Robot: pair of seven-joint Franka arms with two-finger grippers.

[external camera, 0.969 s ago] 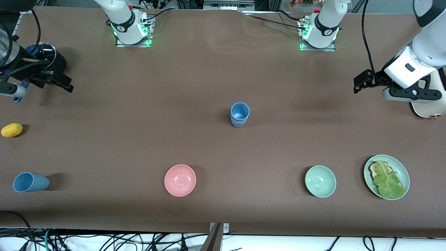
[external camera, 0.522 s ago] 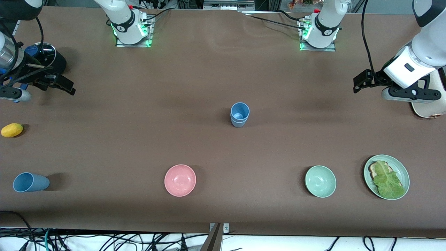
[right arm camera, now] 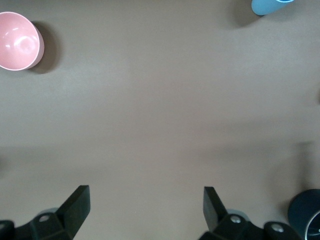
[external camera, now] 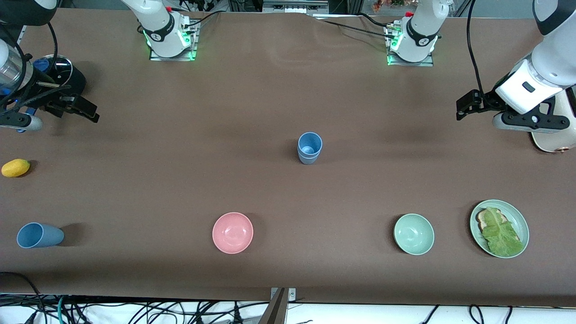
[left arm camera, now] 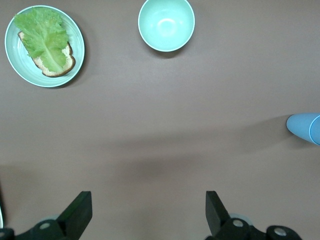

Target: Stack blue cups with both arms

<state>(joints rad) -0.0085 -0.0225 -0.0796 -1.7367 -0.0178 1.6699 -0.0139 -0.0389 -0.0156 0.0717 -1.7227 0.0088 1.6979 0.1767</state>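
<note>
Two matte plastic blue cups stood nested, one inside the other, as an upright stack (external camera: 309, 148) near the middle of the brown table (external camera: 270, 103); its tapered side also showed at the edge of the left wrist view (left arm camera: 305, 128). A third plain blue tumbler (external camera: 39, 235) stood apart from it at the right arm's end of the table, nearer to the front camera, close to the table's edge. The left gripper (external camera: 465, 105) hung over bare table at the left arm's end, its two black fingers (left arm camera: 80, 212) spread wide with nothing between them. The right gripper (external camera: 83, 110) hung over the right arm's end beside a black pot (external camera: 63, 72), its fingers (right arm camera: 75, 205) likewise parted and empty. A small yellow lemon-like fruit (external camera: 15, 168) lay between that pot and the lone tumbler. Nearer to the camera than the stack sat a round pink bowl (external camera: 232, 232), a pale green bowl (external camera: 414, 234), and, toward the left arm's end, a pale green plate (external camera: 522, 222) carrying toast under a lettuce leaf (external camera: 500, 234).
</note>
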